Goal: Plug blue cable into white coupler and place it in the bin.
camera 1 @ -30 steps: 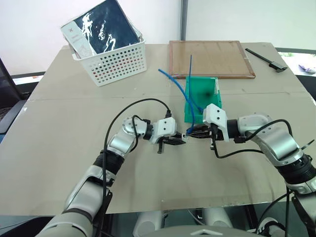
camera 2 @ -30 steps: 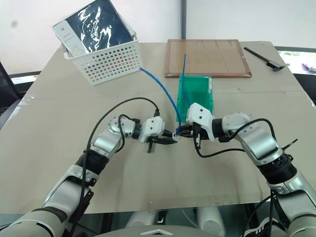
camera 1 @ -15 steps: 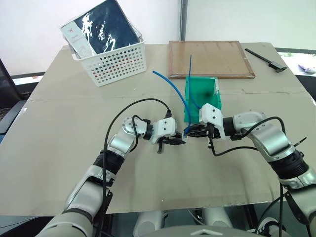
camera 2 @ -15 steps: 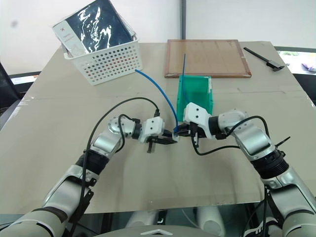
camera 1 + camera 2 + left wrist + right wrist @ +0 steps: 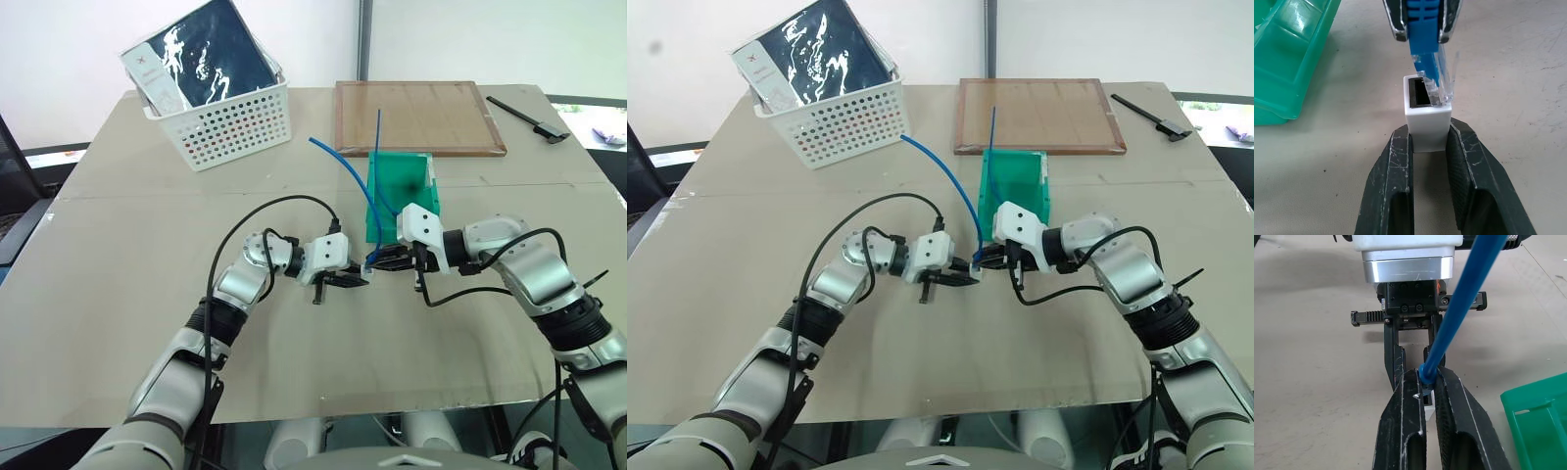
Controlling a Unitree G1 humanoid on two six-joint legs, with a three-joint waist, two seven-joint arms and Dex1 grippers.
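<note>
Your left gripper [image 5: 1429,147] pinches the white coupler [image 5: 1427,119] between its fingers, socket facing the other arm. Your right gripper [image 5: 1426,387] is clamped on the blue cable [image 5: 1459,316] just behind its clear plug, whose tip sits at the socket mouth. Both meet mid-table, just before the green bin [image 5: 400,191].

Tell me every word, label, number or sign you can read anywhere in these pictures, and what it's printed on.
No text can be read with certainty.
White packet in the white basket: a small red mark like an "x" near its top corner; the fine print below is too small to read.
Green bin, white coupler, blue cable, wooden board: no lettering seen.
</note>
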